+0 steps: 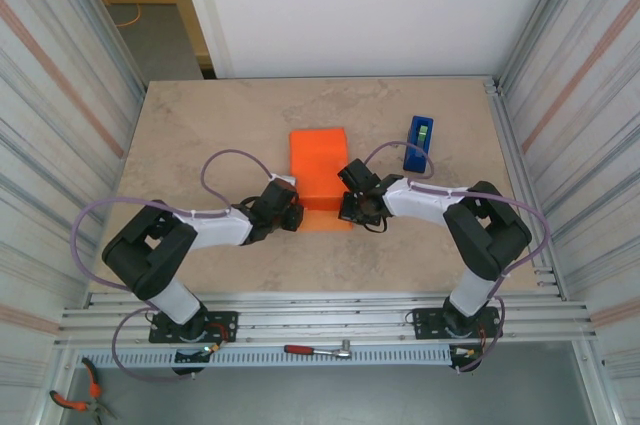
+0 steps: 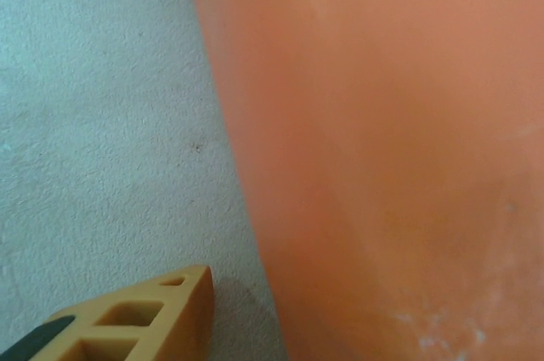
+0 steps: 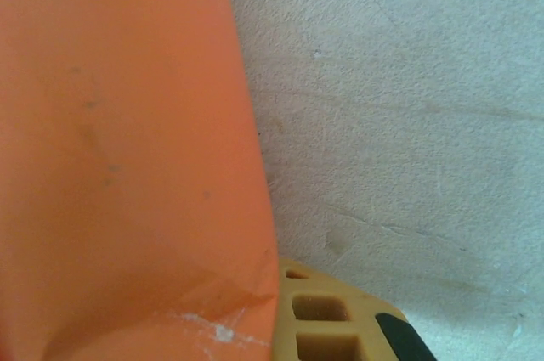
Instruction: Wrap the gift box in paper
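Trouble starts on the left. Your left tool (image 1: 295, 212) sits at the near left edge of the paper (image 1: 318, 167). Its wrist view gives you one yellow finger (image 2: 144, 320) over the bare desk (image 1: 200, 135), just beside the orange sheet and apart from it. Those jaws are partly open, not closed on anything. If you pull from there without a real hold, the sheet would likely slide instead of folding.

In the middle, the paper lies folded into a raised orange block between the two tools, with a flatter flap toward you. The gift box is hidden, and I judge it sits under that fold. Uneven tugging could drag the box off-centre or spring the fold open.

On the right, your right tool (image 1: 347, 207) meets the paper's near right edge, and one finger (image 3: 331, 318) touches a creased corner. You cannot tell if the paper is pinched. A hard pull could tear that thin corner.

Farther right, the blue tape dispenser (image 1: 419, 142) stands well apart, and a wide swing could topple it.

On containers, the box's contents cannot be seen, and the dispenser's roll is too small to make out.
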Controlling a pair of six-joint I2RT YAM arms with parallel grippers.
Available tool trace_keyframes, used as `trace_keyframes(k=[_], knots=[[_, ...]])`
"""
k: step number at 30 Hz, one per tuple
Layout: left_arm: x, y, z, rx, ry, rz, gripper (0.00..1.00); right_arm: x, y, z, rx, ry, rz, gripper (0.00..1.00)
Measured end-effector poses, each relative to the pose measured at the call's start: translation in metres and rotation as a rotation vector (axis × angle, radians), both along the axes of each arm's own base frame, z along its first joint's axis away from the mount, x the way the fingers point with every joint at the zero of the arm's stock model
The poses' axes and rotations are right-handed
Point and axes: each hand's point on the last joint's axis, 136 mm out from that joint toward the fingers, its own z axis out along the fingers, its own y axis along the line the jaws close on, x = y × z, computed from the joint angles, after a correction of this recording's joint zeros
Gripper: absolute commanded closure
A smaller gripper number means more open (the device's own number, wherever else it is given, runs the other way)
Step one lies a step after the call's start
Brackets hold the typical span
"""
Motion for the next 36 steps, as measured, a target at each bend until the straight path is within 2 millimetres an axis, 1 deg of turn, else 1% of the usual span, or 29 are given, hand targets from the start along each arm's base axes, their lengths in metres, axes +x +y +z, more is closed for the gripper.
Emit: trace_keyframes(k=[1,2,3,5,6,7,9,10,11,13,14,18,20,22,25,28,31,34,36], knots=[[0.0,0.0,0.0,0.001,0.0,0.0,0.57,0.0,0.0,0.0,-0.001,0.002,0.0,0.72],[0.0,0.0,0.0,0.002,-0.001,0.0,0.58,-0.001,-0.001,0.0,-0.004,0.003,0.003,0.99],[0.0,0.0,0.0,0.005,-0.002,0.0,0.58,-0.001,-0.001,-0.001,-0.004,0.005,0.002,1.0],[0.0,0.0,0.0,0.01,-0.006,0.0,0.6,-0.001,0.0,-0.002,-0.002,0.006,-0.002,1.0],[0.0,0.0,-0.001,0.012,-0.006,0.001,0.61,-0.001,0.0,-0.001,0.0,0.006,-0.004,0.91],[0.0,0.0,-0.001,0.013,-0.007,0.002,0.62,0.0,0.0,-0.001,0.001,0.007,-0.008,0.78],[0.0,0.0,-0.001,0.017,-0.009,0.002,0.64,-0.001,0.001,-0.001,0.004,0.009,-0.016,0.66],[0.0,0.001,-0.001,0.019,-0.01,0.003,0.7,-0.001,0.001,-0.001,0.003,0.009,-0.016,0.63],[0.001,0.001,-0.001,0.02,-0.011,0.002,0.73,-0.001,0.001,-0.001,0.003,0.009,-0.015,0.63],[0.001,0.001,-0.001,0.029,-0.016,-0.005,0.74,-0.001,0.001,-0.001,0.004,0.009,-0.014,0.63],[0.001,0.0,-0.001,0.03,-0.017,-0.011,0.72,-0.001,0.001,-0.001,0.004,0.009,-0.014,0.63],[-0.002,-0.006,0.002,0.009,-0.01,-0.051,0.57,-0.001,0.001,-0.001,0.004,0.01,-0.014,0.63],[-0.007,-0.012,0.008,-0.022,-0.006,-0.084,0.51,-0.001,0.001,-0.001,0.003,0.009,-0.014,0.64],[-0.011,-0.013,0.02,-0.063,-0.016,-0.1,0.48,-0.001,0.0,-0.002,0.003,0.01,-0.015,0.64],[-0.018,-0.003,0.038,-0.126,-0.045,-0.085,0.46,0.0,-0.001,-0.002,0.004,0.011,-0.02,0.65],[-0.018,0.012,0.048,-0.175,-0.066,-0.04,0.45,0.001,-0.002,-0.002,0.005,0.012,-0.023,0.65],[-0.013,0.019,0.052,-0.197,-0.07,-0.006,0.44,0.001,-0.003,-0.002,0.005,0.011,-0.024,0.66],[-0.012,0.018,0.052,-0.206,-0.07,-0.003,0.44,0.001,-0.003,-0.002,0.005,0.011,-0.023,0.66],[-0.011,0.016,0.048,-0.206,-0.059,-0.006,0.44,0.001,-0.003,-0.002,0.005,0.011,-0.023,0.65]])
